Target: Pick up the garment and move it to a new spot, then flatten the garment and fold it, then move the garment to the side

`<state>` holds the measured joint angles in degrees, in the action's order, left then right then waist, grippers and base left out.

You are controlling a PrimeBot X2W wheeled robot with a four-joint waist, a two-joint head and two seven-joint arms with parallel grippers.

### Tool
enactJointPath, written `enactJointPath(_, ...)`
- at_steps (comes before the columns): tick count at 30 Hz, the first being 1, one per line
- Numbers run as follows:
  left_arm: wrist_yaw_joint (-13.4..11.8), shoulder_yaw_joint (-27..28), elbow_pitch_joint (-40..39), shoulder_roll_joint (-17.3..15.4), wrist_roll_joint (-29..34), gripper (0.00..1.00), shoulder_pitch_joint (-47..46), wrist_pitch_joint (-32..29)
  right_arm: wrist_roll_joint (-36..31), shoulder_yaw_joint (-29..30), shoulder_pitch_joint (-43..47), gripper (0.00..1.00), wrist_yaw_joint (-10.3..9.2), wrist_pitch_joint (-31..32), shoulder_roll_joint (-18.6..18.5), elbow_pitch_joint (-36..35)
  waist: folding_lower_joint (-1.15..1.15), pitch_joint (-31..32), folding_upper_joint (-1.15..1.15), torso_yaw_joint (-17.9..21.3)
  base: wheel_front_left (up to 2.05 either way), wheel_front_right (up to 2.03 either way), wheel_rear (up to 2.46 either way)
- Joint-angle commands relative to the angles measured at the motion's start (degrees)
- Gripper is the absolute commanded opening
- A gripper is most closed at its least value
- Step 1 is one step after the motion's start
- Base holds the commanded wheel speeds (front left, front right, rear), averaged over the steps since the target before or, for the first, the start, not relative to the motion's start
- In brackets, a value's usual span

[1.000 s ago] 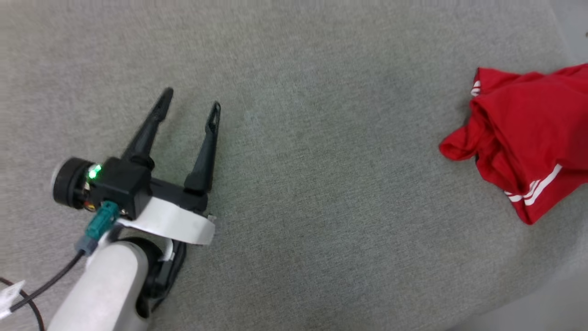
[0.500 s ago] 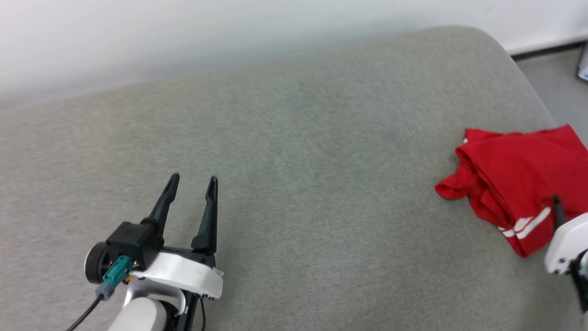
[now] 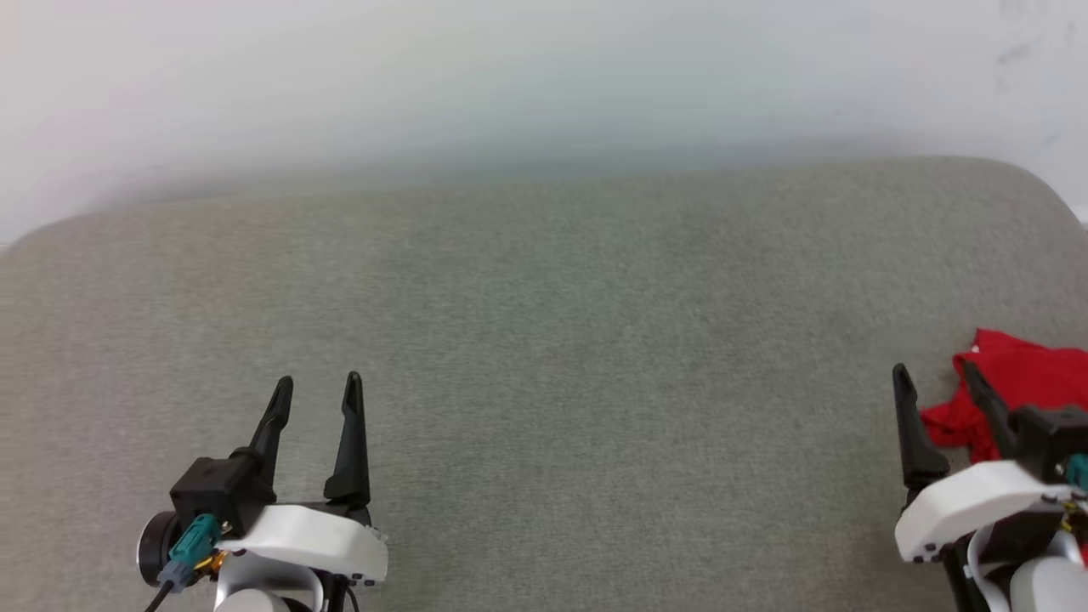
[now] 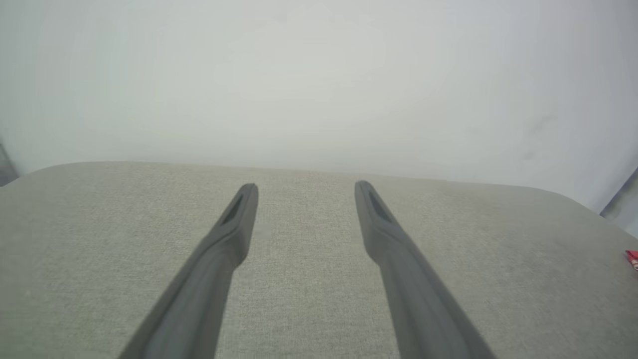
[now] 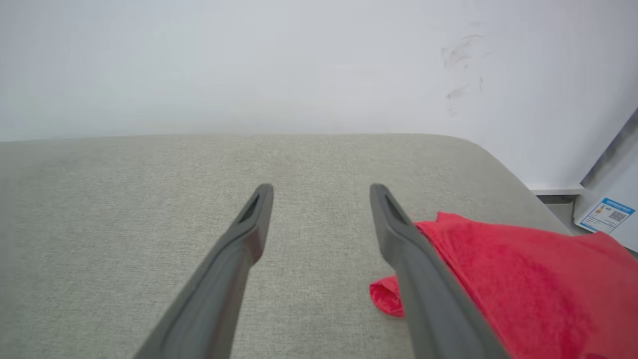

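Observation:
The garment (image 3: 1016, 382) is a crumpled red shirt lying at the right end of the grey cushioned surface (image 3: 544, 340). In the right wrist view the garment (image 5: 523, 279) spreads just right of my right gripper's own fingers. My right gripper (image 3: 931, 381) stands open at the lower right, its far finger in front of the cloth, nothing between the jaws. My left gripper (image 3: 317, 387) is open at the lower left, far from the shirt, over bare fabric. A sliver of the garment (image 4: 632, 258) shows at the right edge of the left wrist view.
A white wall (image 3: 544, 76) rises behind the cushion. The cushion's rounded right corner (image 5: 488, 154) drops to the floor, where a pale panel with a blue-and-white label (image 5: 605, 214) stands. Bare grey fabric stretches between the two grippers.
The camera has tilted up: the wall has come into view and the shirt sits lower right. The right gripper has come into view beside the shirt. Both grippers stay open.

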<state>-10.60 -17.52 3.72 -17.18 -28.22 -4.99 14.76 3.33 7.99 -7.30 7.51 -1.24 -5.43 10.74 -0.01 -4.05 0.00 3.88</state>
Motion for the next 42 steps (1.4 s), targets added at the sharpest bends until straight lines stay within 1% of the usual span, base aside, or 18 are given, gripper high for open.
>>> enactJointPath(1, 0.3, 0.7, 0.3, 0.3, 0.1, 1.0, 1.0, 0.3, 0.5, -0.5, 2.3, 1.0, -0.05, -1.0, 0.5, -1.7, 0.01, 2.1, 0.0, -2.2, 0.0, 0.0, 0.0)
enactJointPath(2, 0.2, 1.0, 0.4, 0.3, 0.3, 1.0, 1.5, 0.4, 0.4, -1.0, 2.9, 1.0, -0.04, -1.3, 0.9, -3.0, 0.01, 2.5, 0.0, -2.6, 0.0, 0.0, 0.0)
enactJointPath(3, 0.1, 1.9, 1.0, -0.3, 1.3, 1.0, 2.8, 0.5, 1.0, -1.9, 5.2, 1.0, -0.04, -2.2, 1.5, -6.5, 0.01, 3.7, 0.0, -3.3, 0.0, 0.0, 0.0)
enactJointPath(7, 0.0, 2.4, 1.5, -0.7, 2.7, 1.0, 4.4, 0.5, 1.3, -3.1, 8.4, 1.0, -0.04, -2.2, 2.0, -10.4, 0.01, 4.7, 0.0, -3.4, 0.0, 0.0, 0.0)
enactJointPath(13, 0.8, 2.5, 2.3, 0.0, 3.4, 1.0, 5.9, 0.5, 2.1, -4.7, 12.0, 1.0, -0.04, -1.3, 2.5, -14.7, 0.01, 5.4, 0.0, -3.2, 0.0, 0.0, 0.0)
enactJointPath(15, 1.1, 2.7, 2.6, 0.6, 2.8, 1.0, 5.9, 0.5, 2.3, -4.9, 12.5, 1.0, -0.04, -0.8, 2.5, -15.2, 0.01, 5.4, 0.0, -3.2, 0.0, 0.0, 0.0)
enactJointPath(25, 2.4, 4.0, 3.2, 1.2, 3.8, 1.0, 5.0, 0.5, 3.0, -5.7, 11.6, 1.0, -0.04, -0.7, 2.6, -14.9, 0.01, 4.9, 0.0, -2.9, 0.0, 0.0, 0.0)
enactJointPath(37, 2.5, 5.0, 2.7, 2.0, 4.7, 1.0, 5.6, 0.5, 2.8, -5.9, 10.4, 1.0, -0.04, -1.0, 2.6, -13.7, 0.01, 4.7, 0.0, -2.3, 0.0, 0.0, 0.0)
enactJointPath(38, 2.5, 5.0, 2.8, 1.8, 4.4, 0.0, 5.6, 0.2, 2.7, -5.9, 11.2, 0.0, 0.0, -0.8, 2.4, -13.8, 0.01, 4.7, 0.0, -2.3, 0.0, 0.0, 0.0)
enactJointPath(40, 2.5, 4.8, 3.6, 2.0, 4.2, 0.0, 6.0, 0.0, 2.8, -5.9, 11.6, 0.0, 0.0, -0.7, 2.4, -13.0, 0.01, 4.7, 0.0, -2.3, 0.0, 0.0, 0.0)
enactJointPath(42, 2.9, 5.1, 3.8, 2.4, 2.6, 0.0, 6.0, -0.4, 4.7, -6.0, 11.7, 0.0, 0.0, -0.8, 2.4, -12.6, 0.01, 4.7, 0.0, -2.3, 0.0, 0.0, 0.0)
